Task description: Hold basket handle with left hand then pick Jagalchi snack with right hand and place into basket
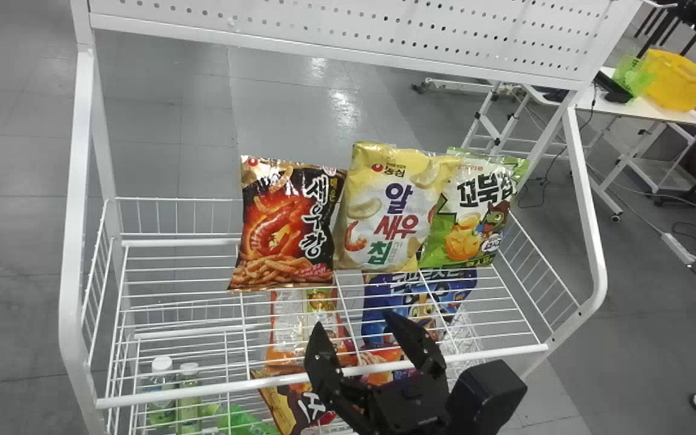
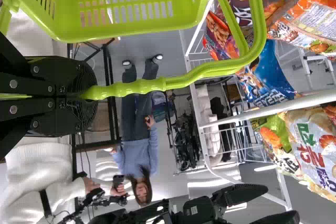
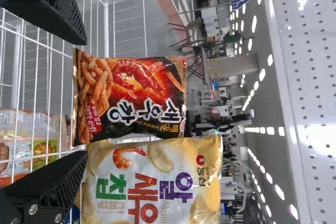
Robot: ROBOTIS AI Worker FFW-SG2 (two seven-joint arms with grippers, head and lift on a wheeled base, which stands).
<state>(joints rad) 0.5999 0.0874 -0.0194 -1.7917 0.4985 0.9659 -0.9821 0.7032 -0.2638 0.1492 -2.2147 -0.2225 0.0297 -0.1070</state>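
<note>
As the head view shows, a yellow bag (image 1: pixel 387 211) stands on the white rack (image 1: pixel 324 377), a black-and-red bag (image 1: pixel 287 226) at its nine o'clock and a green bag (image 1: pixel 475 211) at its three o'clock. Which bag is the Jagalchi snack, I cannot tell. At the yellow bag's six o'clock is the right gripper (image 1: pixel 355 321), fingers parted.

In the left wrist view, the left gripper (image 2: pixel 81 95) has its fingers clenched on the handle (image 2: pixel 178 81) of the lime-green basket (image 2: pixel 126 30).

In the right wrist view, the right gripper (image 3: pixel 86 97) is just short of the black-and-red bag, its fingers released.
</note>
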